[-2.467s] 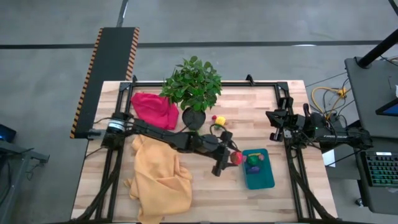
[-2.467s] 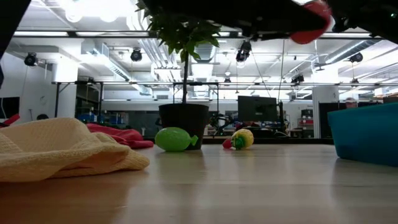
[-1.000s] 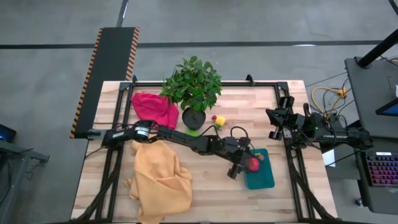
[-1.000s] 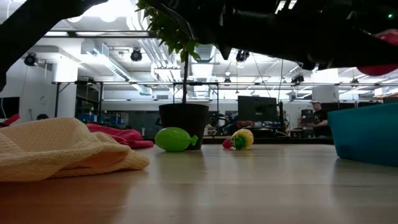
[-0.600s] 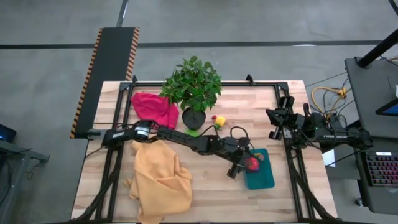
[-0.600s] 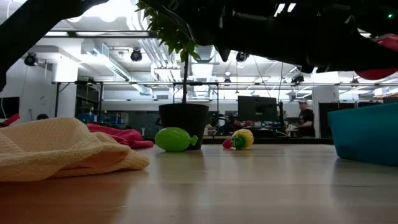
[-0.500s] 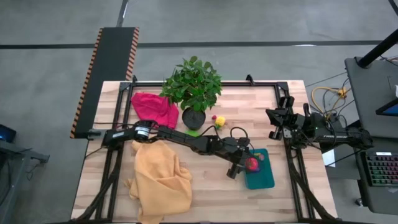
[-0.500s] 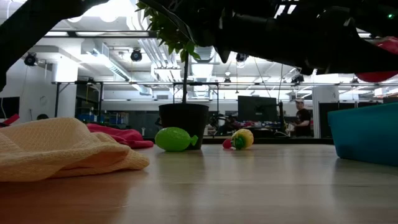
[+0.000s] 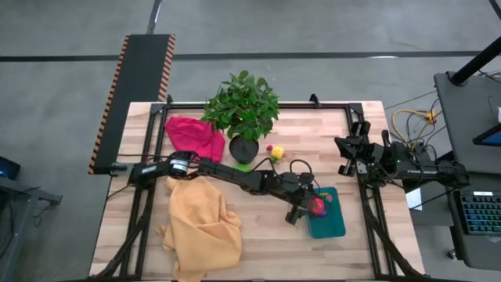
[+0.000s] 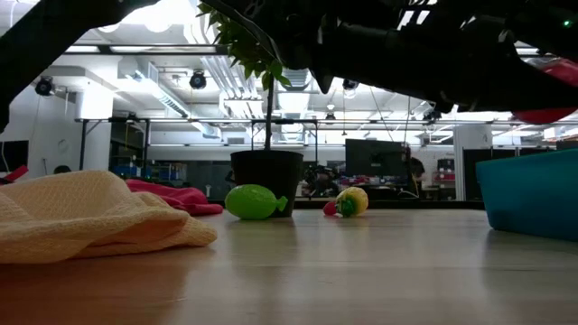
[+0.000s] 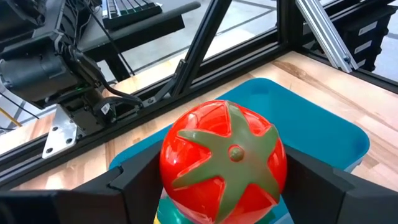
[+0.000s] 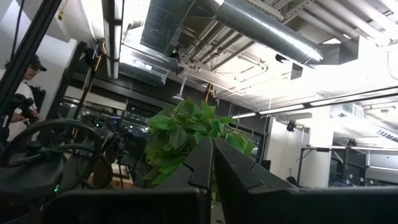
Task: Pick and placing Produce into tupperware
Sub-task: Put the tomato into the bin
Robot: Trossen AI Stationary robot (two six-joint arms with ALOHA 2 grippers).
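- The left gripper (image 9: 310,207) is reached out across the table and hangs over the near end of the blue container (image 9: 333,225), its fingers pinching a red toy tomato (image 9: 317,206).
- In the left wrist view the tomato (image 11: 224,160) sits between the two dark fingers (image 11: 134,180), green star-shaped top facing the camera, with the container's (image 11: 323,127) blue floor and rim right beyond it.
- Under the tomato in that view, a sliver of yellow and green shows from other toys already lying in the container; what they are cannot be told.
- From above, a small green piece (image 9: 329,199) shows inside the container just past the gripper.
- In the low view the tomato (image 10: 547,115) hangs above the container's (image 10: 528,194) rim, not touching it.
- Behind the left arm, well away from the gripper, a green toy (image 9: 244,166) lies against the black pot of the plant (image 9: 243,110), and a yellow and red toy (image 9: 275,150) lies just beside the pot.
- In the low view these two toys, the green toy (image 10: 254,201) and the yellow one (image 10: 350,200), rest on the table, the green one in front of the pot (image 10: 265,181) and the yellow one to the right of it.
- A yellow cloth (image 9: 202,227) lies crumpled beside the left arm's base, and a red cloth (image 9: 193,136) lies beside the plant.
- The right gripper (image 9: 345,155) waits folded back at the right edge of the table, well apart from the container, its fingers (image 12: 205,165) pressed together.
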